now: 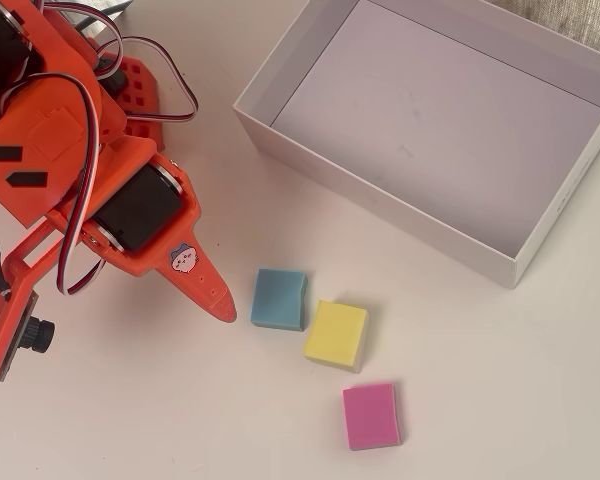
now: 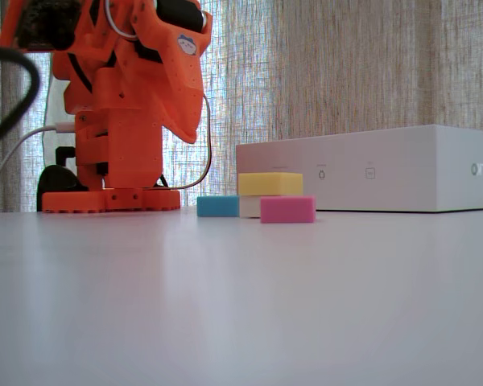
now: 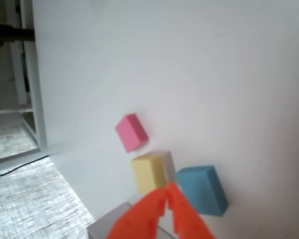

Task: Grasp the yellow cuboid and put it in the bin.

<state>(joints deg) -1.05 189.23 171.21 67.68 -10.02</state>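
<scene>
The yellow cuboid (image 1: 335, 334) sits on top of a pale block, just ahead of the gripper (image 3: 166, 199), whose 2 orange fingers are pressed together, holding nothing. It'll need to spread them wide and come down square over it, since the blue block (image 1: 278, 298) sits close alongside; the bin (image 1: 380, 205) waits beyond.

A blue block (image 1: 279, 298) and a pink block (image 1: 371, 416) lie on a white table (image 1: 500, 380), well apart from each other. In the fixed view a pale block (image 2: 249, 206) shows between them, and a woven curtain (image 2: 346, 68) hangs behind the table.
</scene>
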